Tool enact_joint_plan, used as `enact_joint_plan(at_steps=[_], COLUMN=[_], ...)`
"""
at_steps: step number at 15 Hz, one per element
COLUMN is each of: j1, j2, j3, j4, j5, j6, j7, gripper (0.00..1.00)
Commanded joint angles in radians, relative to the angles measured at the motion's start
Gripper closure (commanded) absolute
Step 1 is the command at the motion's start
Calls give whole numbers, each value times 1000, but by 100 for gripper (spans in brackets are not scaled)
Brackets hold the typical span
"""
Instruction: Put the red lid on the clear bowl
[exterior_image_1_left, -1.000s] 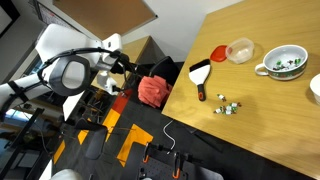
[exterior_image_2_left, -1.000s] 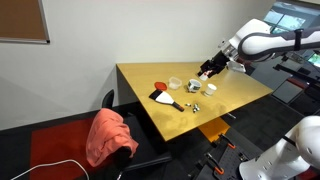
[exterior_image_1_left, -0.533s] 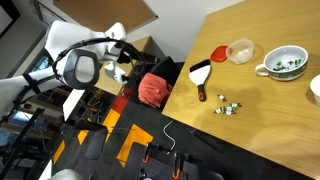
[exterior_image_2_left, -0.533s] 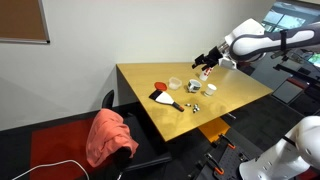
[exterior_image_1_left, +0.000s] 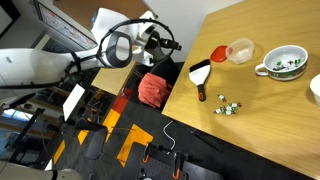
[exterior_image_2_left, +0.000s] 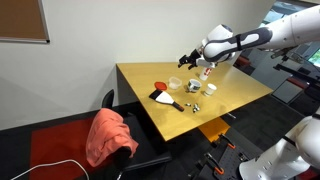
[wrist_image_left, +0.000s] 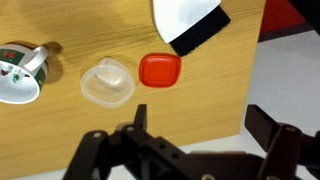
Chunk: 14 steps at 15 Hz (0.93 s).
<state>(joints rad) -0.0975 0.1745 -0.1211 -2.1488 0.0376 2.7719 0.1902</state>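
Observation:
The red lid (wrist_image_left: 159, 70) lies flat on the wooden table, right beside the clear bowl (wrist_image_left: 107, 82). Both also show in both exterior views: the lid (exterior_image_1_left: 219, 53) (exterior_image_2_left: 161, 85) and the bowl (exterior_image_1_left: 240, 50) (exterior_image_2_left: 175, 84). My gripper (wrist_image_left: 205, 125) is open and empty. It hangs in the air over the table's edge, short of the lid. It also shows in both exterior views (exterior_image_1_left: 168, 43) (exterior_image_2_left: 187, 59), held above table height.
A black-and-white spatula (wrist_image_left: 188, 22) (exterior_image_1_left: 200, 74) lies next to the lid. A white green-patterned bowl (wrist_image_left: 18, 72) (exterior_image_1_left: 285, 62) stands beyond the clear bowl. Small loose pieces (exterior_image_1_left: 228, 106) lie on the table. A red cloth (exterior_image_1_left: 152, 90) (exterior_image_2_left: 108, 135) hangs over a chair beside the table.
The arm has swung toward the lid. The gripper moved from elsewhere over the table to over the table's edge near the lid. The objects have not moved.

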Motion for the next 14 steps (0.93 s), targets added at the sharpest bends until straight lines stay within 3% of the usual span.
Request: enact_joint_plan(at_steps=[1,6,7,14], j1=[15,7,4,3], j2=[191,346,301,349], j3=[-30,-33,-26,-30], j4=[194,349,281,333], j5=[-39,-3,-3,-4], j6=[1,-37,-4,-6], j7=[63,47,23,23], gripper=[0,0,0,0])
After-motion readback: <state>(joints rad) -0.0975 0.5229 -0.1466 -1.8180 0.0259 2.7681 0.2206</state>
